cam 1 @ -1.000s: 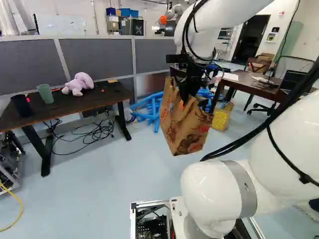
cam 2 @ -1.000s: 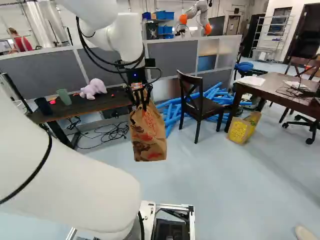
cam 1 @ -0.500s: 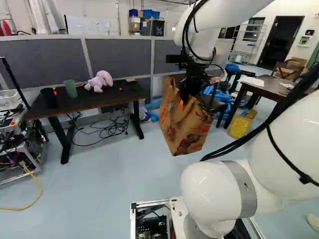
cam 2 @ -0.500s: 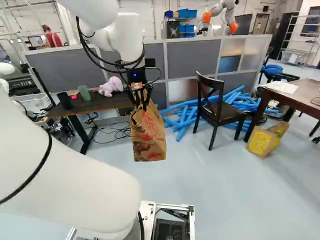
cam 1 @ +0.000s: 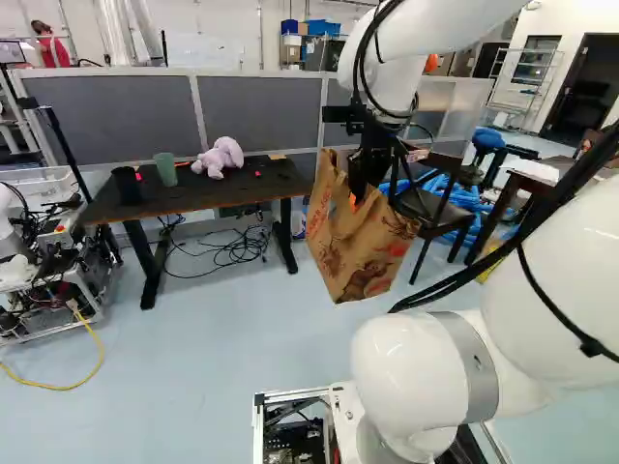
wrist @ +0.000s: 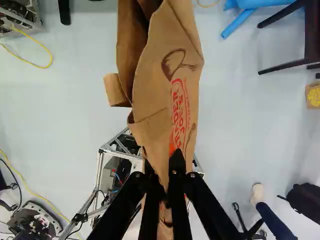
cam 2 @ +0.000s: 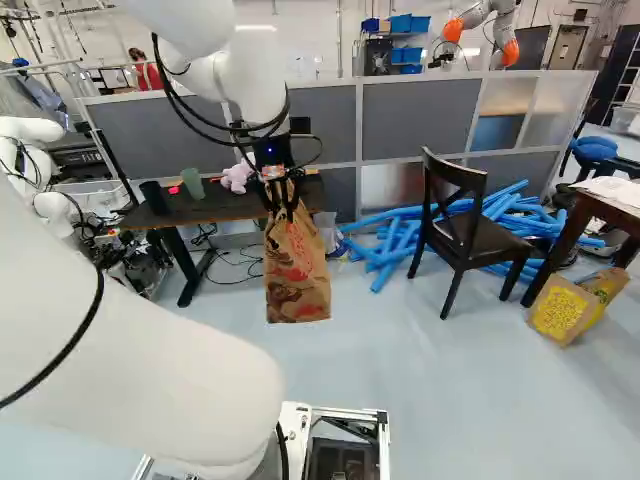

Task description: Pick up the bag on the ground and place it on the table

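Note:
My gripper [cam 1: 364, 179] holds the brown paper bag [cam 1: 360, 253] by its upper edge, and the bag hangs tilted above the floor. The wrist view shows the two fingers of the gripper [wrist: 167, 172] pinched together on the paper of the bag [wrist: 175, 100], which spreads out ahead of them. A dark table [cam 1: 213, 197] stands beyond and to the left of the bag in the left base view, apart from it. On that table are a pink plush toy [cam 1: 220, 157], a green cup [cam 1: 165, 170] and a black cup [cam 1: 127, 185].
A dark chair [cam 2: 468, 235] and blue tubes [cam 2: 395, 240] are right of the bag. Farther right stand a brown table [cam 2: 612, 206] and a yellow-printed bag [cam 2: 562, 309]. Cables lie under the dark table. Another robot [cam 2: 30, 150] stands at the left; a person's foot [wrist: 257, 192] is near.
The base has turned left, so the room shifts rightward in both base views. My arm keeps its pose over the base, and the bag stays in the gripper.

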Controlling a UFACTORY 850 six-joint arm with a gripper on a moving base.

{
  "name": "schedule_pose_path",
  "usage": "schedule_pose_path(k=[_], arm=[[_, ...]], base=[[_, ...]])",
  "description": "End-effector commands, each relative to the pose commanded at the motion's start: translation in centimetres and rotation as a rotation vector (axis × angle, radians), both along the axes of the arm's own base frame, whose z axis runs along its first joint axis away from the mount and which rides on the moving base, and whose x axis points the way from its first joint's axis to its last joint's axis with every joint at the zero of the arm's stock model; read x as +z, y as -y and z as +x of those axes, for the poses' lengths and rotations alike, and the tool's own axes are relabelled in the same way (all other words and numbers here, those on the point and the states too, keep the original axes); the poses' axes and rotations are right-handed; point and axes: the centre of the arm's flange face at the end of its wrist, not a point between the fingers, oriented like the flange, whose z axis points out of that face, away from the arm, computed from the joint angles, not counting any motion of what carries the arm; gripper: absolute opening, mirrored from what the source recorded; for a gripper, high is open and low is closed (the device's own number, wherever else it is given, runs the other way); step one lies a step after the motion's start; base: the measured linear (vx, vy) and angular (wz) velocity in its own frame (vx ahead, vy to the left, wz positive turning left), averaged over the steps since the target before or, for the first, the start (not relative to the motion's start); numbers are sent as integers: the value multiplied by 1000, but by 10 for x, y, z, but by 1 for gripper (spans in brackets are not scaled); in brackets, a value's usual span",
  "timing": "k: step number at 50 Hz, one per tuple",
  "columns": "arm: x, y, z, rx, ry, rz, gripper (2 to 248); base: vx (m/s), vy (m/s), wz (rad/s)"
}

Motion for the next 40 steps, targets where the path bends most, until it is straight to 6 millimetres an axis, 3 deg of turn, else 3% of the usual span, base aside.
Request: schedule_pose_path(k=[15,40], arm=[[0,0,0,0,0,0,25],[0,0,0,0,0,0,25]], base=[[172,25,-19],[181,77,-27]])
